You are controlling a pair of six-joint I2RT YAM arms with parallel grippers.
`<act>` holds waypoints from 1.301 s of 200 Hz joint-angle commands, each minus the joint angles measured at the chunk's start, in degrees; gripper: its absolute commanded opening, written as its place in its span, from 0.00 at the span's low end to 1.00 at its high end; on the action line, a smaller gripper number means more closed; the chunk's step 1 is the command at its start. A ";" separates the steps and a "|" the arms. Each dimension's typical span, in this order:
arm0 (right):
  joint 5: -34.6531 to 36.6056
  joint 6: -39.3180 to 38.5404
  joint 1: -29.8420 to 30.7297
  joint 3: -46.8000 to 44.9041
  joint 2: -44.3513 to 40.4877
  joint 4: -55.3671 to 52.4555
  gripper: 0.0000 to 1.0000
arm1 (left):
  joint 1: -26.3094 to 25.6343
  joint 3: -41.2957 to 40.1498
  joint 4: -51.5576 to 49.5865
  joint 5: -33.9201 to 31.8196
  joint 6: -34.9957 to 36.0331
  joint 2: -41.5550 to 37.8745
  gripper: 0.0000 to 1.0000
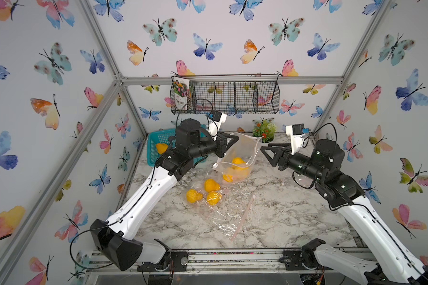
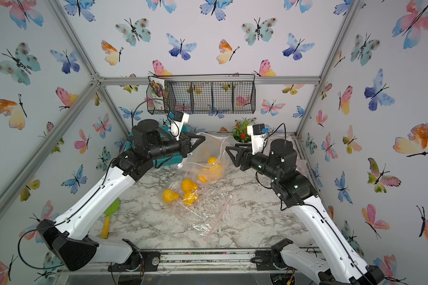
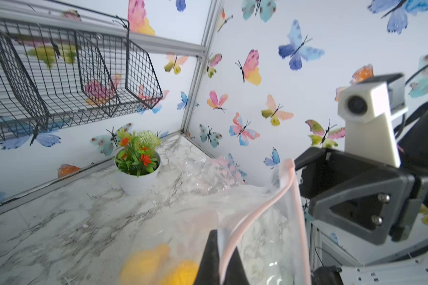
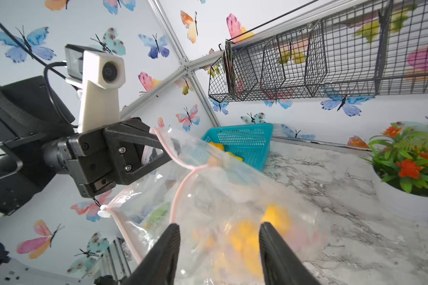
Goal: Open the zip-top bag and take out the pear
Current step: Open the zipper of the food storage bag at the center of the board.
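The left fingers (image 4: 134, 134) pinch the zip edge of the bag (image 1: 244, 150), holding it upright over the worktop (image 1: 282, 209). The right fingers (image 4: 162, 256), spread and empty, face its free edge from just beside. A pear (image 1: 238, 161) lies low inside, below both.

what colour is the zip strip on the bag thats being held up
Pale pink zip strip, on the clear zip-top bag. It shows best in the left wrist view.
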 commanded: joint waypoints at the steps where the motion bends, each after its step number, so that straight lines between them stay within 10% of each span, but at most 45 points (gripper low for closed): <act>1: 5.67 7.43 0.28 0.77 -0.36 -2.92 0.61 | -5.27 -0.02 2.51 -11.47 -2.96 2.30 0.00; 85: 24.03 19.58 0.31 -9.75 3.35 -13.23 0.75 | -13.23 -14.34 20.54 -16.69 -14.48 11.96 0.00; 175: 14.82 28.81 0.32 -26.69 3.91 -1.52 0.76 | -16.73 -12.64 23.65 -14.12 -16.12 18.04 0.00; 260: 24.55 22.73 0.36 -25.85 -4.86 -16.79 0.47 | -11.99 -8.98 13.98 -20.53 -8.30 13.39 0.00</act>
